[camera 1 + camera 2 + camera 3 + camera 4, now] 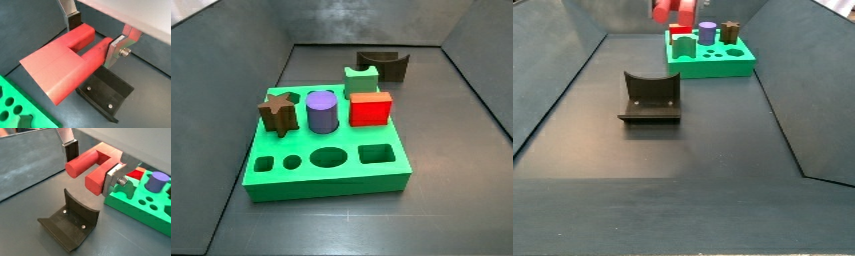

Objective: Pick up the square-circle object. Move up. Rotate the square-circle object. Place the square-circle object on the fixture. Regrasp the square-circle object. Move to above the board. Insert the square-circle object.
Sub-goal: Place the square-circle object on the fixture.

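My gripper [92, 40] is shut on the square-circle object [63, 62], a bright-red block with two short legs. One silver finger [113, 51] presses on one leg, and the dark pad [72, 21] meets the other leg. The piece hangs in the air above the fixture [105, 95], a dark curved bracket on the floor. In a side view the red piece [676, 10] shows high at the frame's edge, behind the fixture [649, 97] and near the board [714, 60]. The green board [137, 203] lies beside the fixture [70, 223]. The gripper is out of the side view that shows the board [325, 165] closest.
On the board stand a brown star [278, 110], a purple cylinder [322, 110], a plain red cube [372, 108] and a green notched block [365, 78]. Round and square holes [331, 157] line its near edge. Dark walls [573, 60] enclose the floor.
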Controlling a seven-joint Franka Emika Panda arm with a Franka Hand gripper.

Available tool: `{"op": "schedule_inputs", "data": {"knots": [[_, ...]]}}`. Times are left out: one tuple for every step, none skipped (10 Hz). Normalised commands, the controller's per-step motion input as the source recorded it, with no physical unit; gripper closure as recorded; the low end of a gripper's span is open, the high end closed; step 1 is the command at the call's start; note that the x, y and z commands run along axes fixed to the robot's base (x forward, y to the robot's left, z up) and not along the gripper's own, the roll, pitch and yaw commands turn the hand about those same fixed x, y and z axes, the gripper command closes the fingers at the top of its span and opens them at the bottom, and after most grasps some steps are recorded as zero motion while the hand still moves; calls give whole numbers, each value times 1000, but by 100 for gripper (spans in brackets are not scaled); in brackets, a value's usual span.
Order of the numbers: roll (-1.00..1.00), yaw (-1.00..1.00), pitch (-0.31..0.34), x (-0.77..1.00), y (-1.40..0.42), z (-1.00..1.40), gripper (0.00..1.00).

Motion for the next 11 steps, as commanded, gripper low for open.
{"op": "schedule_inputs", "data": {"knots": [[-1000,314,419,774,375,-309,100],[-1000,196,415,720,253,-172,100],[-1000,144,429,675,175,-105,100],[-776,-6,368,543,95,-47,100],[-666,-65,326,493,71,-30,100],[-376,-143,231,363,56,-7,100],[-271,-161,195,314,49,-4,100],[-163,-158,134,198,30,3,100],[-1000,-159,1,113,61,-1000,100],[-1000,-157,-28,97,68,-1000,100],[-1000,-150,-18,109,73,-1000,100]]}}
